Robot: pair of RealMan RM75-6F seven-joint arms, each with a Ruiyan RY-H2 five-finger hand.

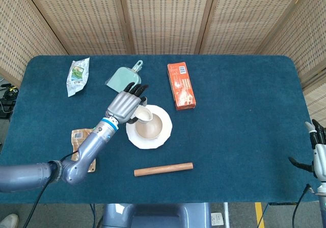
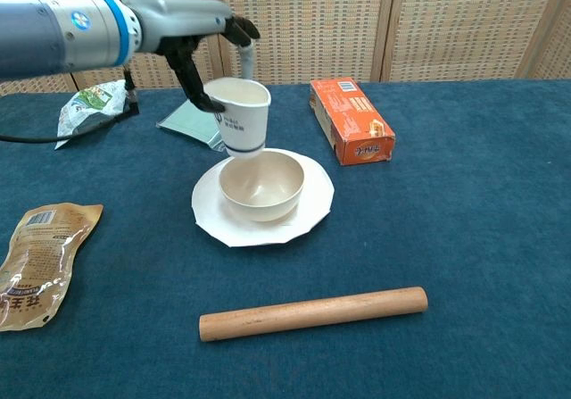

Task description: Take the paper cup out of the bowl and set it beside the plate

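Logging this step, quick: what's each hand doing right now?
Left hand: holding the paper cup, lifted above the bowl.
Right hand: holds nothing, at the table's edge; cannot tell whether open or closed.

Readable only in part: dark characters at the lower end of the brown pouch (image 2: 37, 258) at the lower left of the chest view, looking like "花王" but too small to be sure. Small dark print on the side of the paper cup (image 2: 241, 117), white lettering on the orange box (image 2: 351, 120) and marks on the green-and-white packet (image 2: 90, 104), all too blurred to make out.
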